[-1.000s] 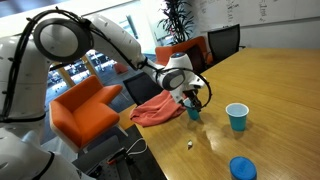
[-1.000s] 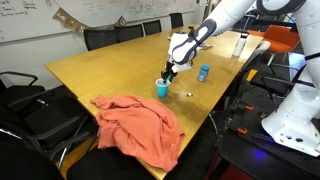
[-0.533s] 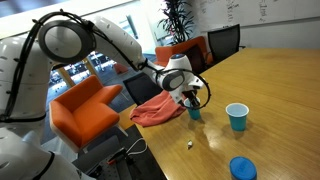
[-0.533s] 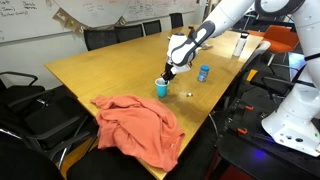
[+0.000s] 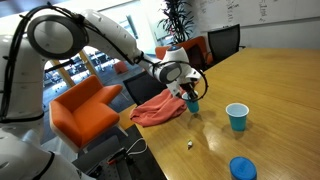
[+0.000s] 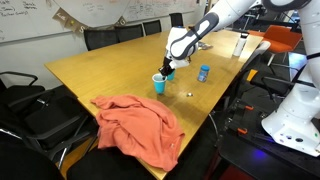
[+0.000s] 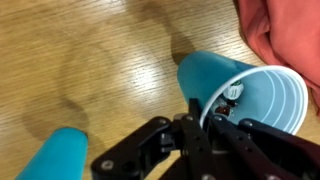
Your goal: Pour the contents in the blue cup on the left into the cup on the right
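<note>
The blue cup on the left (image 5: 192, 104) (image 6: 158, 82) is pinched at its rim by my gripper (image 5: 189, 94) (image 6: 166, 69), which is shut on it. In the wrist view the cup (image 7: 250, 95) shows its open mouth, with small bits (image 7: 232, 92) lying inside. One finger sits inside the rim and one outside, so my gripper (image 7: 199, 118) clamps the wall. The cup on the right (image 5: 237, 116) (image 6: 203, 73) stands upright on the wooden table, a short way from the held cup.
A red cloth (image 5: 155, 110) (image 6: 140, 125) (image 7: 285, 30) lies beside the held cup near the table edge. A jar with a blue lid (image 5: 243, 168) and a small white bit (image 5: 190, 146) (image 6: 192, 93) lie on the table. Orange chairs (image 5: 85, 110) stand close by. A blue shape (image 7: 60, 158) is at the wrist view's lower left.
The jaws closed on the left cup's rim. The cup has risen slightly off the table and shifted a little with the gripper.
</note>
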Robot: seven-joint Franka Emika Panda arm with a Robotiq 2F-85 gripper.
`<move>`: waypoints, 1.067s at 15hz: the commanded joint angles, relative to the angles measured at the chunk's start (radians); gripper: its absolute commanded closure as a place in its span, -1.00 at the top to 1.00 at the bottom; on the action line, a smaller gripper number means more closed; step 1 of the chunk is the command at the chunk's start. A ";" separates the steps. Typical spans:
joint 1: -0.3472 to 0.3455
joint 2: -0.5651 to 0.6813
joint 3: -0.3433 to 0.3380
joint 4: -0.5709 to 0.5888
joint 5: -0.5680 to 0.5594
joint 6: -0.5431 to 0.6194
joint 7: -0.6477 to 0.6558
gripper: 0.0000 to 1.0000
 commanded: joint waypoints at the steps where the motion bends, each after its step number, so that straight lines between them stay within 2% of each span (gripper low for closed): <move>1: -0.008 -0.160 -0.017 -0.065 -0.002 -0.116 -0.021 -0.98; 7: -0.014 -0.281 -0.126 -0.028 -0.161 -0.290 0.005 -0.98; 12: -0.007 -0.265 -0.249 0.026 -0.438 -0.270 0.131 -0.98; 16: 0.016 -0.198 -0.332 0.084 -0.708 -0.279 0.305 -0.98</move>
